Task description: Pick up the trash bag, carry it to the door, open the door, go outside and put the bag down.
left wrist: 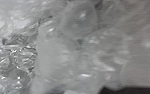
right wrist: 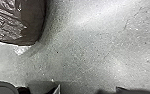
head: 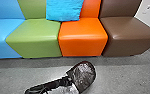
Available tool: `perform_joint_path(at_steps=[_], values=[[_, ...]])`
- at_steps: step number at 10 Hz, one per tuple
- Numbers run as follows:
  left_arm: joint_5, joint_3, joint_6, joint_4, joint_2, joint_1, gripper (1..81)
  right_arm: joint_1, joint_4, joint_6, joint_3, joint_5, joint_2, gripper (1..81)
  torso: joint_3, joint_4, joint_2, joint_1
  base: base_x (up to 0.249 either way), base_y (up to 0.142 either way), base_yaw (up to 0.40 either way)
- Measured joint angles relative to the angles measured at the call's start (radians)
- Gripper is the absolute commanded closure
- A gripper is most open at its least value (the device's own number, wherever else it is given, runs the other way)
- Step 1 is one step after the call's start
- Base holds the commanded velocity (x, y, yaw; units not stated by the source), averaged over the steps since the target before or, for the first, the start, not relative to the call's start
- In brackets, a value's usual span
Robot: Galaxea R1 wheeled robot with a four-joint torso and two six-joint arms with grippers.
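Dark, glossy plastic trash bag [head: 84,75], in front of the orange block-shaped seat [head: 83,46], at the far end of the left arm [head: 48,85], judged the nearer; hand spread or pinching: cannot tell.

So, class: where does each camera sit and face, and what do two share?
Head: high, facing forward and down at coloured seats and floor; probably the left arm, low left.
Left wrist: on that arm, close on crumpled plastic, direction unclear; dark edge, perhaps robot.
Right wrist: on the right arm, facing down at floor; dark robot parts.
Head and right wrist share floor, dark bag.
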Motion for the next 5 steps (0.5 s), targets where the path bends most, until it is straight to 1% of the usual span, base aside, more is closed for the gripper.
perform_joint_path(at_steps=[2,5], values=[[-0.003,-0.001,-0.003,0.003,-0.002,0.019,81.1,0.0,0.0,0.0,0.0,0.0,0.002,1.0,0.0,0.0,0.0,0.0,0.0,0.0,0.0],[-0.006,-0.001,-0.004,0.003,-0.002,0.021,81.1,-0.001,0.0,0.0,-0.001,0.0,0.005,1.0,0.0,0.0,0.0,0.0,0.0,0.0,0.0]])
